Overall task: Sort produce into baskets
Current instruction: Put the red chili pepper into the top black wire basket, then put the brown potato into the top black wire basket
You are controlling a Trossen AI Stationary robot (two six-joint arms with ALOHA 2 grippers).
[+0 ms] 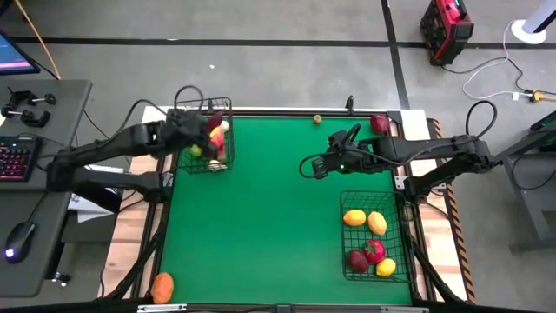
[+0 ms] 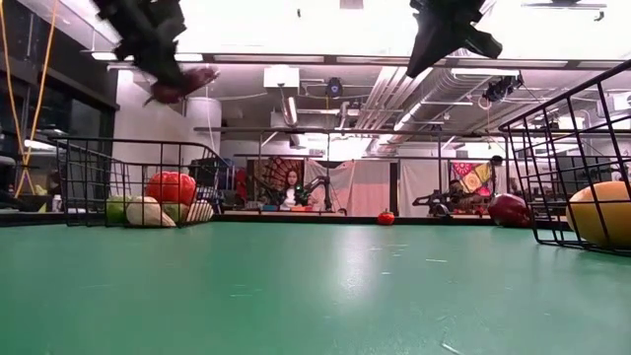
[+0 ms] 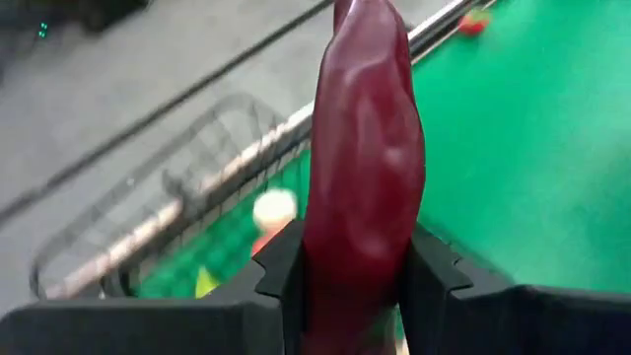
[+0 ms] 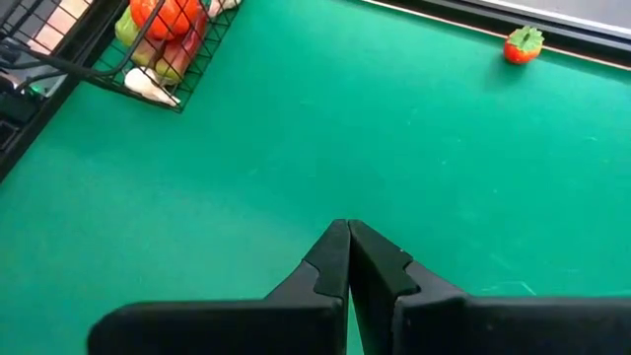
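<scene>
Dark-red vegetable (image 3: 363, 168) clamped in my left fingers (image 3: 350, 271) above the small basket (image 1: 205, 135); slick skin may slip and miss the rim.

1. A dark red elongated vegetable (image 3: 363, 168) lies slanted, clamped between the left gripper's (image 3: 357, 281) fingers above the smaller basket (image 1: 205, 135).
2. The smaller basket sits at the table's far left corner, holding red, green, white and yellow pieces.
3. The larger basket (image 1: 373, 236) lies along the right edge near the front, holding two yellow-orange fruits, two red ones and a yellow one.
4. An orange piece (image 1: 162, 288) lies at the near left corner.
5. A small red piece (image 1: 317, 119) rests at the far edge.
6. A dark red fruit (image 1: 380, 123) sits near the far right corner.
</scene>
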